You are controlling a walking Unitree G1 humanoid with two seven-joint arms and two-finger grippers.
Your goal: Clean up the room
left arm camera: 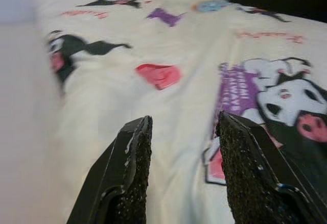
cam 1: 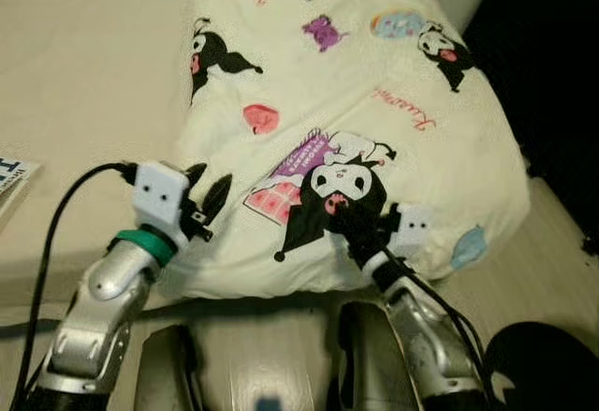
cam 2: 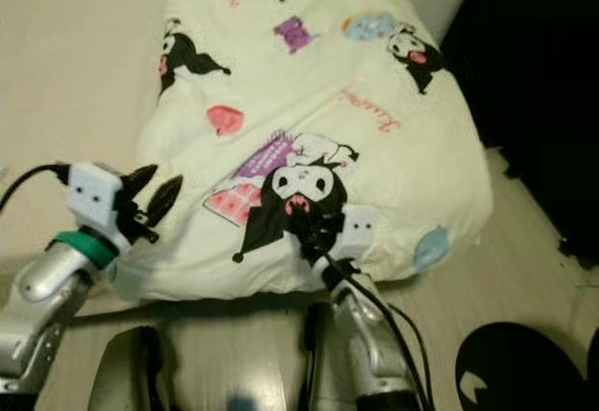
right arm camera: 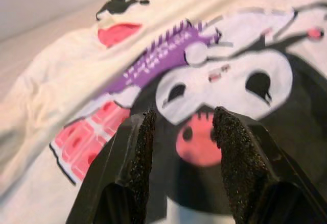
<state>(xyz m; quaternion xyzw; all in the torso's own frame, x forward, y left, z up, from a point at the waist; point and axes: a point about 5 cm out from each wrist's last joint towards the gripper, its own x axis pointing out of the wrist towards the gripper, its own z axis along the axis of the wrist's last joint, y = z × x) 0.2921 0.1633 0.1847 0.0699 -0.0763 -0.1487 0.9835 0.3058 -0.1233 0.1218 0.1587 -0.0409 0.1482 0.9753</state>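
Pillow [cam 1: 356, 102], cream-coloured and printed with black-and-white cartoon characters, pink hearts and purple patches, lies on a pale bed [cam 1: 84, 74], its near end towards the robot and its far end running up and away. A large cartoon face [cam 1: 339, 191] with a pink mouth is printed near its front edge.

The right end effector [cam 1: 351, 228] sits at that front edge, right on the cartoon face; in the right wrist view its two black fingers [right arm camera: 140, 157] stand apart with the printed fabric just beyond them, gripping nothing. The left end effector [cam 1: 208, 194] is at the pillow's near left corner, its fingers [left arm camera: 134, 168] likewise spread, tips at the cream fabric, with nothing held between them.

A black cable [cam 1: 56, 233] loops from the left wrist down the silver arm. At the left edge of the left eye view, a corner of a printed paper or book [cam 1: 14, 179] lies on the bed. Pale floor [cam 1: 552, 74] shows to the right of the pillow.
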